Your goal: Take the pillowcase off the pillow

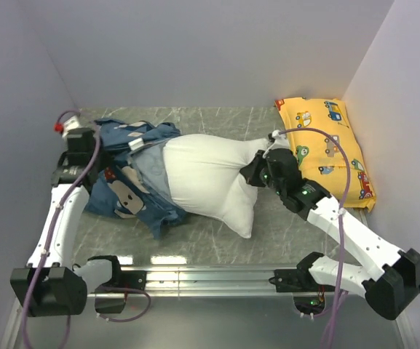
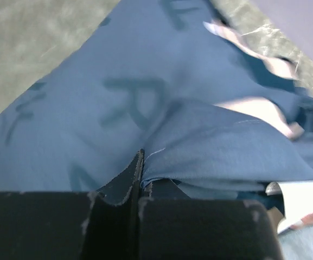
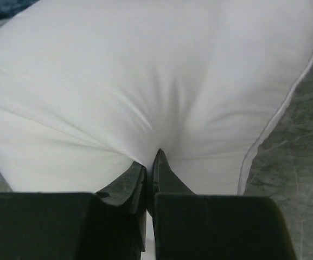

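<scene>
Left hand (image 2: 140,162): closed, with a fold of the blue pillowcase (image 1: 129,193) nipped between its fingers; the cloth spreads straight ahead of the fingertips.
Right hand (image 3: 152,162): closed on the end of the white pillow (image 1: 210,178), the cover puckering into the fingertips.
Pillowcase position: bunched around and just ahead of the left hand. It covers only the end of the pillow nearest that hand, and its mouth opens toward the right hand.
Pillow position: stretched between the two hands above the surface (image 1: 210,243), mostly bare, with its free end in the right hand.
Long axis: runs from one hand to the other, so each hand holds an opposite end of the same line.
Nearer arm: the left is on the case and the right is on the pillow; neither needs to reach across.
Step judged: late in the task, with one covered end left to free.
Next move calls for: the right hand letting go and taking a new grip while the left holds.
Risk: the left hand's pinch may take only one layer, so the case could drag the pillow.
Yellow pillow (image 1: 326,145): just behind the right hand on its outer side, clear of the pull line.
</scene>
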Robot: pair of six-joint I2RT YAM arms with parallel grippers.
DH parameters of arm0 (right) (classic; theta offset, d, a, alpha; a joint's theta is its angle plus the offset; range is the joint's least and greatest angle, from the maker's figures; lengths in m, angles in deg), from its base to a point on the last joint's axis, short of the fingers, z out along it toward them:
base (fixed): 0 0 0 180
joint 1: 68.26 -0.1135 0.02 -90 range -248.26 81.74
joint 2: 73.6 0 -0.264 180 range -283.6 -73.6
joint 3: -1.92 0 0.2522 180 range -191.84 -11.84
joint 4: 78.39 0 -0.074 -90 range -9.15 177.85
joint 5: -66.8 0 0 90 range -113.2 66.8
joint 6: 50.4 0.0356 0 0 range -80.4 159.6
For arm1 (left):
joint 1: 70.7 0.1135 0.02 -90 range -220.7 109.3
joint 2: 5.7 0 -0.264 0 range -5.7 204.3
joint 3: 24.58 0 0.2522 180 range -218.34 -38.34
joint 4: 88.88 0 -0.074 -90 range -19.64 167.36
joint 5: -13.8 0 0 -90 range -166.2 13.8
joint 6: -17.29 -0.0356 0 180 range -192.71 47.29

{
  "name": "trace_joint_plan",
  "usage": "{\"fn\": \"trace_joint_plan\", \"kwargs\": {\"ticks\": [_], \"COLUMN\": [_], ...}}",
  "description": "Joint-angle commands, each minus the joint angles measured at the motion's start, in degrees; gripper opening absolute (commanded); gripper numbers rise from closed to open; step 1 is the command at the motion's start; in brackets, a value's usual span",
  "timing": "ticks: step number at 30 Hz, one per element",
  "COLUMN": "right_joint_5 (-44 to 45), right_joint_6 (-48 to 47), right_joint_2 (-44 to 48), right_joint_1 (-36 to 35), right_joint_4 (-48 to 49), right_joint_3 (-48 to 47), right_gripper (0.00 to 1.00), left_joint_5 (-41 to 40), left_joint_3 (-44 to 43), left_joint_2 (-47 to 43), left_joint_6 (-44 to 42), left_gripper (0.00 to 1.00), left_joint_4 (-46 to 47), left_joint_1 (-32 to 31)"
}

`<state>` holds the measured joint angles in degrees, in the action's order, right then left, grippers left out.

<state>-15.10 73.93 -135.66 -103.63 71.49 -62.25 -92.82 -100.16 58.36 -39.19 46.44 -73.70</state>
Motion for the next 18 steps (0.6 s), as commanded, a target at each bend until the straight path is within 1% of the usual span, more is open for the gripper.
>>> {"fn": "trace_joint_plan", "kwargs": {"ticks": [1, 3, 4, 5, 6, 9, 10, 11, 12, 13, 15, 16, 17, 18], "right_joint_5": [6.2, 6.0, 5.5, 5.1, 4.4, 2.8, 2.7, 3.4, 4.3, 4.7, 7.6, 8.7, 12.0, 12.6], "right_joint_6": [-3.9, -4.8, -5.3, -5.6, -5.9, -7.7, -8.3, -8.7, -9.0, -10.1, -11.1, -12.8, -13.2, -13.8], "right_joint_2": [4.5, 4.7, 4.4, 4.0, 2.1, -0.4, -0.9, -0.6, 0.2, 0.5, 1.1, 0.9, 0.5, -0.1], "right_joint_1": [6.6, 7.9, 8.2, 8.3, 8.3, 8.0, 7.7, 6.4, 5.4, 4.3, -0.4, -2.5, -5.2, -9.3], "right_joint_4": [-7.6, -8.2, -8.1, -7.8, -8.1, -8.7, -8.8, -8.9, -8.9, -9.0, -9.5, -9.7, -9.7, -9.9], "right_joint_3": [-2.7, -3.2, -3.2, -3.3, -3.6, -5.2, -5.5, -6.1, -6.5, -7.1, -9.1, -10.0, -11.6, -12.5], "right_gripper": [0.00, 0.00, 0.00, 0.00, 0.00, 0.00, 0.09, 0.21, 0.44, 0.52, 0.64, 0.66, 0.68, 0.70], "left_joint_5": [7.4, 10.0, 13.6, 15.5, 18.8, 18.0, 17.3, 16.8, 16.7, 16.8, 16.8, 16.8, 16.8, 15.1], "left_joint_3": [3.9, 6.7, 7.5, 9.2, 10.6, 14.9, 15.7, 16.8, 17.3, 17.8, 18.8, 19.1, 19.1, 19.0], "left_joint_2": [-2.4, -2.4, -2.1, -1.8, -1.9, -3.1, -3.5, -3.8, -4.0, -4.2, -4.2, -4.1, -4.2, -4.0], "left_joint_6": [0.6, 1.3, 1.4, 1.8, 2.9, 4.1, 4.2, 4.4, 5.0, 5.2, 5.7, 5.7, 5.8, 5.6], "left_gripper": [0.00, 0.00, 0.00, 0.00, 0.00, 0.00, 0.00, 0.01, 0.00, 0.00, 0.00, 0.00, 0.00, 0.00], "left_joint_4": [6.5, 8.0, 8.8, 9.7, 11.0, 13.9, 14.3, 14.6, 14.9, 15.2, 15.9, 16.1, 16.2, 16.1], "left_joint_1": [15.4, 16.8, 16.8, 16.8, 16.2, 12.7, 9.8, 8.6, 6.9, 6.4, 5.6, 5.3, 5.0, 4.8]}}
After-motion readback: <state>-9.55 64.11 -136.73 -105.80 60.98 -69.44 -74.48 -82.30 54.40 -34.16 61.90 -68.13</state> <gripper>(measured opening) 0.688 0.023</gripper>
